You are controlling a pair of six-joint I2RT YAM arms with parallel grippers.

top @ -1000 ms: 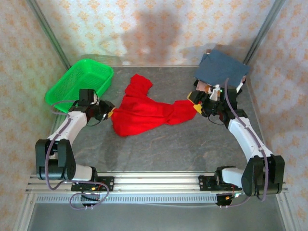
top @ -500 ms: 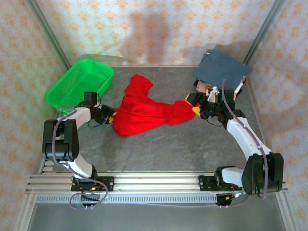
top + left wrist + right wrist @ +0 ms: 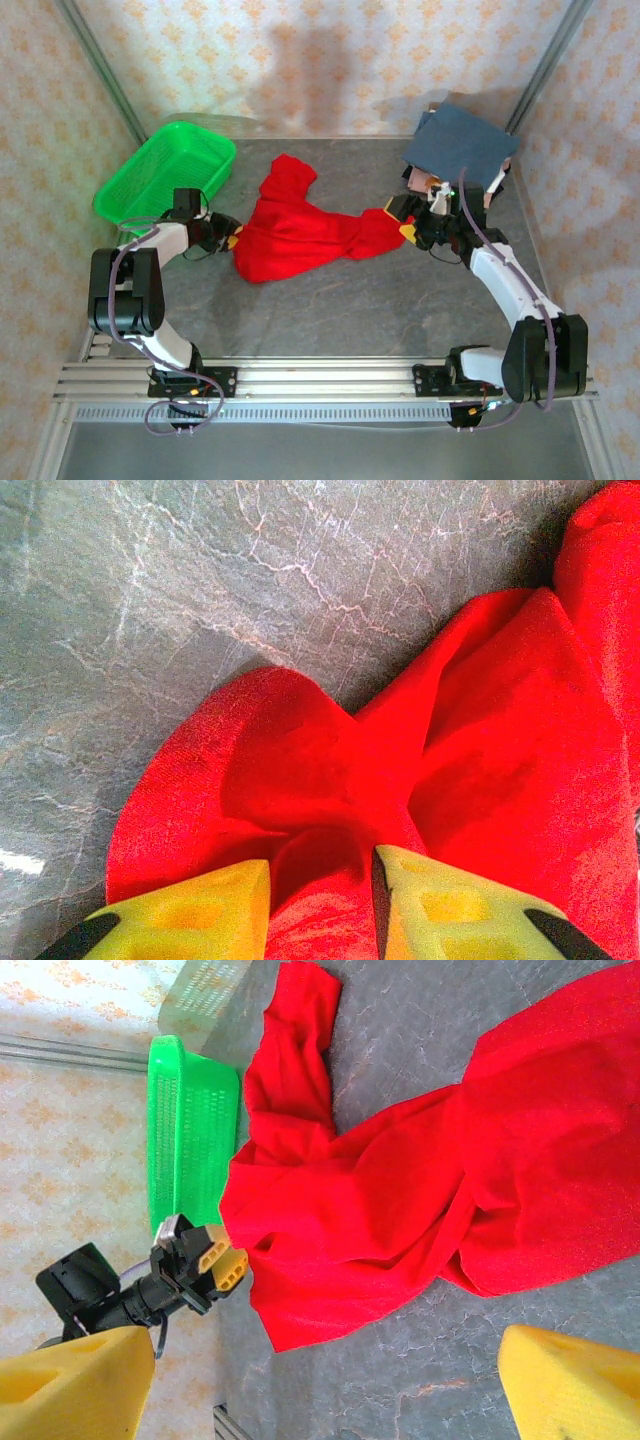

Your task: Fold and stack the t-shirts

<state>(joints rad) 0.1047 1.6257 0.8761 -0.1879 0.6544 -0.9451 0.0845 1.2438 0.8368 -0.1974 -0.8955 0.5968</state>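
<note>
A bright red t-shirt [image 3: 300, 230] lies crumpled in the middle of the table. My left gripper [image 3: 232, 237] sits at the shirt's left edge. In the left wrist view its yellow jaws [image 3: 322, 865] are part open around a bunched fold of the red t-shirt [image 3: 480, 760]. My right gripper [image 3: 405, 222] hovers at the shirt's right end. Its jaws [image 3: 325, 1380] stand wide open over bare table, with the red t-shirt [image 3: 400, 1180] just ahead of them. A folded slate-blue t-shirt [image 3: 460, 143] lies at the back right, a bit of pinkish cloth [image 3: 417, 181] showing at its near edge.
A green mesh basket [image 3: 165, 175] stands at the back left, close behind my left arm, and shows in the right wrist view too [image 3: 190, 1130]. The grey marbled table [image 3: 330, 300] lies bare in front of the shirt. Patterned walls close in the back and sides.
My left arm's elbow has swung up and back while its gripper stayed at the shirt's left edge. The right gripper has shifted slightly and its jaws have widened a little.
</note>
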